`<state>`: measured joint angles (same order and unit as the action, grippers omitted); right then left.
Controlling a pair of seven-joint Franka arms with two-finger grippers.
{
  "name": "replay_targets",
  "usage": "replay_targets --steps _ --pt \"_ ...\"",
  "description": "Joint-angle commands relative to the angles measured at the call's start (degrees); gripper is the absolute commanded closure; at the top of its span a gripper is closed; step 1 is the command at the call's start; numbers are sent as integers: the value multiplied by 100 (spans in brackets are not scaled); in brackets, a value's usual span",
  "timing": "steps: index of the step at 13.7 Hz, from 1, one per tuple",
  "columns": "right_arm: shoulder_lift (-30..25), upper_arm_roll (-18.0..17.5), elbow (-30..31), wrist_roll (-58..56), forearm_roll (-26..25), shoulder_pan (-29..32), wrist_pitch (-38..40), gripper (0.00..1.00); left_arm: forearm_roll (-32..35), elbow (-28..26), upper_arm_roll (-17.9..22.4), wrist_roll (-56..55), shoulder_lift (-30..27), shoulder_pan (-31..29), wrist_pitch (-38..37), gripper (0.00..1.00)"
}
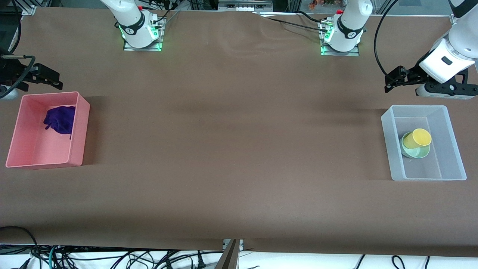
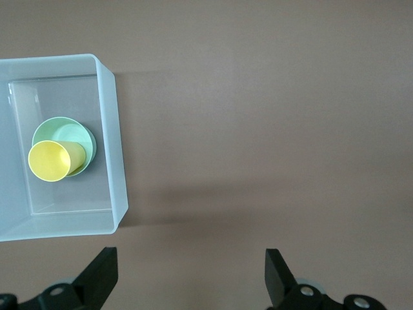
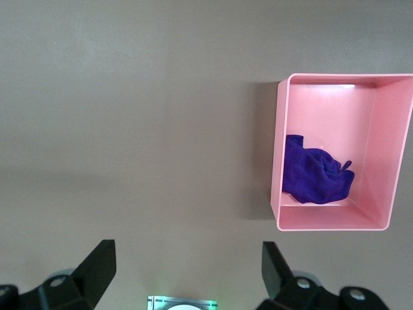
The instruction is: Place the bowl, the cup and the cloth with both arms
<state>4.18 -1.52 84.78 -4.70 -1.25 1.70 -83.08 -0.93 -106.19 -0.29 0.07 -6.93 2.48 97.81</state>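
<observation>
The cloth (image 1: pixel 59 119) lay bunched up in the pink box (image 1: pixel 80 130), which sat by the edge of the table at the right arm's end. The cup (image 1: pixel 418 139) lay tipped on its side on top of the bowl (image 1: pixel 417 151). Both were in the clear box (image 1: pixel 427 173) by the edge at the left arm's end.

The right gripper (image 1: pixel 44 78) hung in the air near the pink box, off its side toward the robots' bases. Its two fingers were spread wide and it held nothing. The left gripper (image 1: pixel 396 78) hung the same way near the clear box, fingers wide apart and empty too.

All three things looked put away. If one had to be picked again, the cloth was closest to the right arm, and the cup and bowl were closest to the left arm. The cup's long way pointed across the bowl, with its mouth turned up and to the side.
</observation>
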Motion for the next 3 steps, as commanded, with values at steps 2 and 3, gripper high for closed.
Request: replay_targets --steps 2,3 --pt "3 -41 -23 66 -33 50 -32 0 102 -95 91 -86 -81 131 89 0" --pt "3 -41 -23 66 -33 50 -32 0 102 -95 91 -86 -81 130 89 0"
